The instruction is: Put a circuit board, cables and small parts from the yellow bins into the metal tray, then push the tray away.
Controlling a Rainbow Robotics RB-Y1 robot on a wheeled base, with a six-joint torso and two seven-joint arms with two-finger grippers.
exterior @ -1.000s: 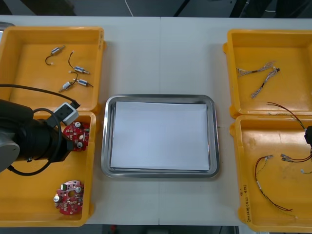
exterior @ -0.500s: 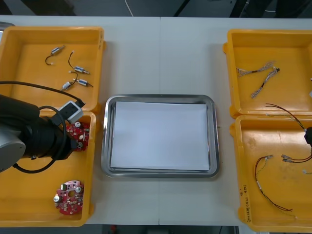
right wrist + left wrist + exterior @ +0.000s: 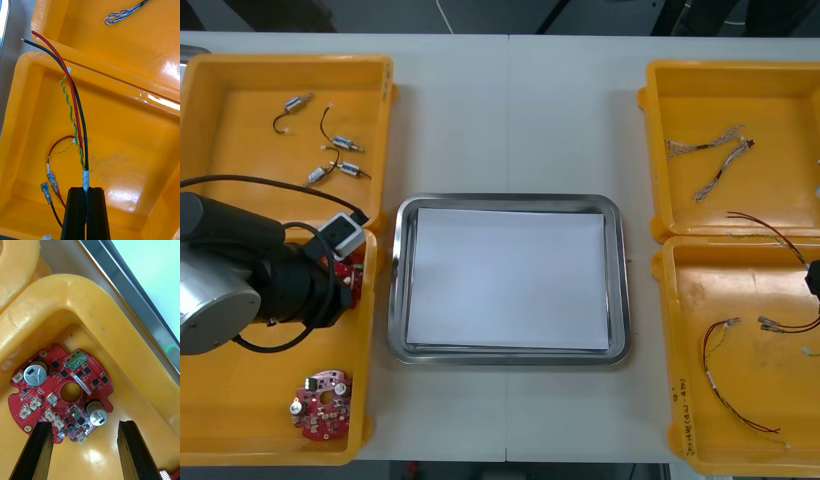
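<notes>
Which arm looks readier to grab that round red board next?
Left. The left hand hangs open right over the red board in a yellow bin, fingers spread wide. The right hand is across the table, shut on a cable bundle.

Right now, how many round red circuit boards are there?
2 circuit boards, both in the near left yellow bin: one under the open left end effector, one nearer the robot. The arm may hide more.
</notes>
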